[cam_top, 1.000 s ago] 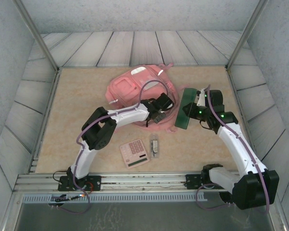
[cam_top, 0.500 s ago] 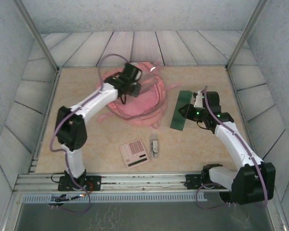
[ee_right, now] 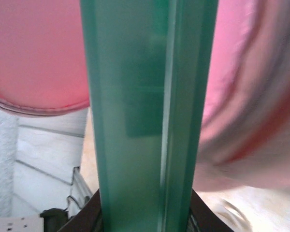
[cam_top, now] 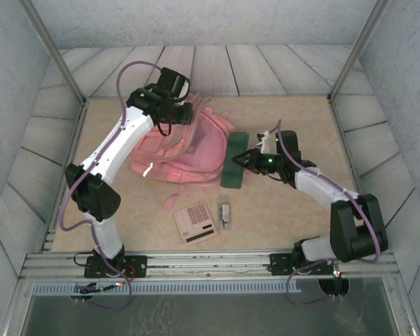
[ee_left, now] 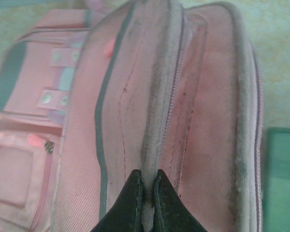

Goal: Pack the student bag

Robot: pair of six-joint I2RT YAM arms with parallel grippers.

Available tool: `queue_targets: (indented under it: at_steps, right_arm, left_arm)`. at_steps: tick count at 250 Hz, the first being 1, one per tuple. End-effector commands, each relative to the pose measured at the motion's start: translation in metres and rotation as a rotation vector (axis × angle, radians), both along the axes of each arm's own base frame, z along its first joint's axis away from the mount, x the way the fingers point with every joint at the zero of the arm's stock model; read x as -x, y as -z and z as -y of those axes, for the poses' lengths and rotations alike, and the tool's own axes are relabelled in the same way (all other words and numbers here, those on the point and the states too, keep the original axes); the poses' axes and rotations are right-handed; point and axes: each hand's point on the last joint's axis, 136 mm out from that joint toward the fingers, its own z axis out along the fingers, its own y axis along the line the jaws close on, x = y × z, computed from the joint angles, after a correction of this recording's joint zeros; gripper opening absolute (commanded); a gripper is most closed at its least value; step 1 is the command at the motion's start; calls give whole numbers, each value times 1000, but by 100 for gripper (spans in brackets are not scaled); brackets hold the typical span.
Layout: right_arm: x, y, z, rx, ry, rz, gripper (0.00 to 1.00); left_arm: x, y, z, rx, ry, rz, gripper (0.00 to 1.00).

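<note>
Book [cam_top: 234, 162] now just beside bag [cam_top: 185, 150]

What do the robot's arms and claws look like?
The left arm and the right arm are both made of white tube-like segments joined by chunky black joints. A purple cable loops along each one. The left claw and the right claw each have two black fingers. Small green lights glow on the right arm near its claw.
</note>
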Motion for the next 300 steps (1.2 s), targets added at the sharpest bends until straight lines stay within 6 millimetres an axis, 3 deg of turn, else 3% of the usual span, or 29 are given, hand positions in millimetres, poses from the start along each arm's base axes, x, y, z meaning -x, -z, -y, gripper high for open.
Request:
queue_targets:
  at_steps: [1,58,110,150,212,300]
  right_arm:
    - [-25,-38,-23,-173,-37,74,13]
    - [-80,-20,-52,-187,-5,26,12]
    - [-110,-11,-113,-276,-56,0,8]
    - [-126,5,-148,-267,-9,-16,8]
    - [-138,33,-196,-265,17,-64,8]
    - [-134,61,-243,-245,-5,-113,8]
  left_arm:
    - [-4,-35,29,162,71,64,0]
    - [1,-41,34,210,100,88,0]
    - [7,-66,42,290,142,129,0]
    - [9,-90,47,345,173,185,0]
    - [25,-120,63,456,289,213,0]
    - [35,-135,75,538,366,212,0]
